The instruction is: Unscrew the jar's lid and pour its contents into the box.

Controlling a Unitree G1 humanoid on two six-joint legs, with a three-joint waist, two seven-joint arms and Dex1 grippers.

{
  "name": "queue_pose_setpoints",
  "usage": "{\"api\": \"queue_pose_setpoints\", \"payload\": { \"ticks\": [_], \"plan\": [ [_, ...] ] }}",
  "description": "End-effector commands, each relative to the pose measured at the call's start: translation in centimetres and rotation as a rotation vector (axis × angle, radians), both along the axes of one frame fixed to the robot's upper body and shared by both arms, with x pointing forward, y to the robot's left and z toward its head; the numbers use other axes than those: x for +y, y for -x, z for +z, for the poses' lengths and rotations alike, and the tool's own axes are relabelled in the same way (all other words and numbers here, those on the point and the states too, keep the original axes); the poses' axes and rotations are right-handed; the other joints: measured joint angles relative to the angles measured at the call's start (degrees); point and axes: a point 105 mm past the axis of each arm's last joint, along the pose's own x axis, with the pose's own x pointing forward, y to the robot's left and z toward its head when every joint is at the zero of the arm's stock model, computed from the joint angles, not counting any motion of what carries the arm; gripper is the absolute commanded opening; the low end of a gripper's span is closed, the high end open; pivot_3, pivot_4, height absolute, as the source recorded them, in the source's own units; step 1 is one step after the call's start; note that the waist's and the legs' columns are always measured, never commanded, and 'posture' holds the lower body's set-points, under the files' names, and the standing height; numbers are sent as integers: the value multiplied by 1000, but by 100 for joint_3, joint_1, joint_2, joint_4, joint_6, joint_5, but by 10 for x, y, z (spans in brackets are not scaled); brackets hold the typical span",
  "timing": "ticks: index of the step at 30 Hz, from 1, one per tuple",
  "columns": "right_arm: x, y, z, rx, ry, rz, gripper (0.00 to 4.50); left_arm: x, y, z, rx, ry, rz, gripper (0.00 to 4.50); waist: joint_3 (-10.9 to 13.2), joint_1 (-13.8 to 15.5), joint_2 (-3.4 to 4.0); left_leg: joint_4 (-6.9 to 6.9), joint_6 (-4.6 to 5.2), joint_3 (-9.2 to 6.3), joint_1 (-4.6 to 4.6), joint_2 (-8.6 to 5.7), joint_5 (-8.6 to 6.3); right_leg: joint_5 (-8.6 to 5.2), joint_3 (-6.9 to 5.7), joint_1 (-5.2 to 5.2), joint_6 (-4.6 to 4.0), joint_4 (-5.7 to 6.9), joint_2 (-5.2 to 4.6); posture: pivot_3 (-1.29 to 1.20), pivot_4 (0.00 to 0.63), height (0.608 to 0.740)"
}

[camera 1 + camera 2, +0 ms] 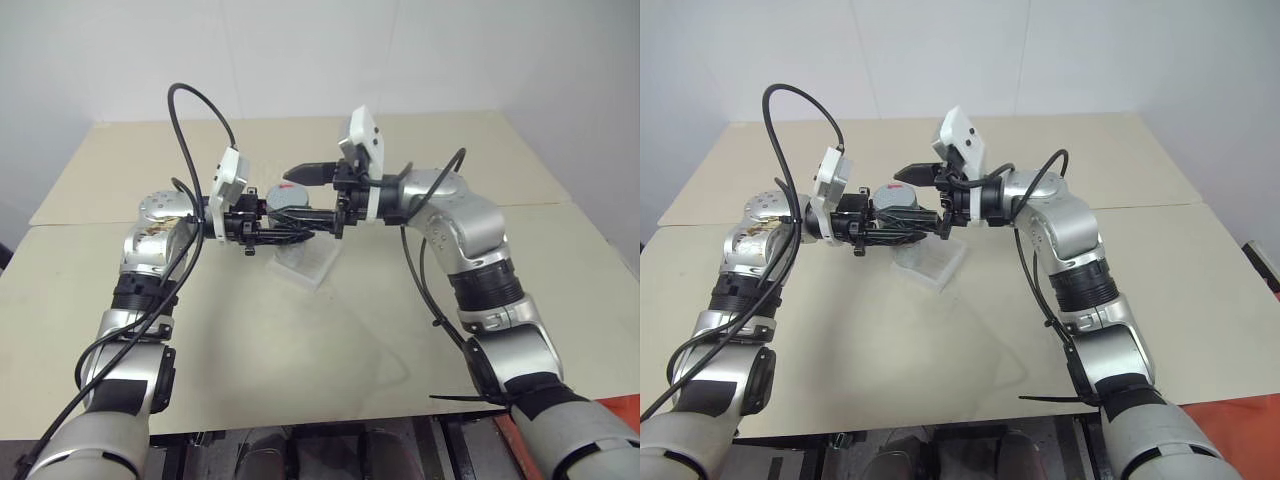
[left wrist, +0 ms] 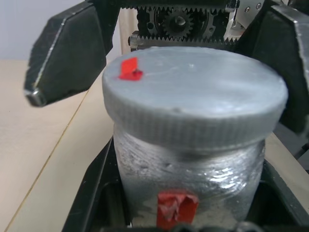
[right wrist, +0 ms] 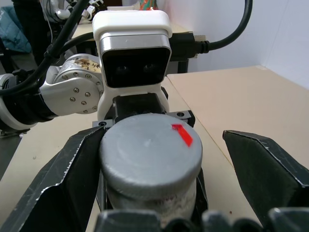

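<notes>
My left gripper (image 1: 276, 214) is shut on the silver-grey jar (image 2: 188, 164), which has a red label stripe. It holds the jar upright in the air above the box (image 1: 305, 262), a clear shallow box lying on the table. The round grey lid (image 3: 149, 147) sits on the jar and bears a small red mark. My right gripper (image 3: 161, 135) faces the lid from the opposite side, open. Its black fingers (image 2: 67, 53) stand either side of the lid; one is close against the rim, the other apart from it. The contents are hidden inside the jar.
The beige table (image 1: 450, 150) is made of two tops with a seam running across behind the box. Its front edge is near my arms, and a pale wall stands behind it. Black cables loop over both wrists.
</notes>
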Motion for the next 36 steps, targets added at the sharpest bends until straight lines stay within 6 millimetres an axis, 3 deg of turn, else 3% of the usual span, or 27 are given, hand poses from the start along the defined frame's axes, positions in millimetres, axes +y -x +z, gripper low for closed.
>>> {"api": "queue_pose_setpoints", "payload": {
  "ticks": [1,28,32,36],
  "plan": [
    [-16,-3,15,-50,-50,-38,4439,2,5,13,-47,17,-23,2004,0,0,0,0,0,0,0,0,0,0,0,0,0,0,0,0,150,740],
    [-48,5,7,-48,-35,-31,4439,7,2,12,-40,19,8,2004,0,15,0,0,0,1,0,1,0,0,1,0,0,0,0,0,150,740],
    [-39,23,8,-61,-22,32,4439,4,0,8,-37,19,17,2004,0,18,0,0,0,0,-2,1,0,0,2,-2,0,-1,-1,0,150,740],
    [-27,26,13,-68,-15,16,4439,1,0,7,-38,18,18,2004,0,14,0,1,0,0,-1,2,0,0,2,-2,0,0,-1,0,150,740]
  ]
}}
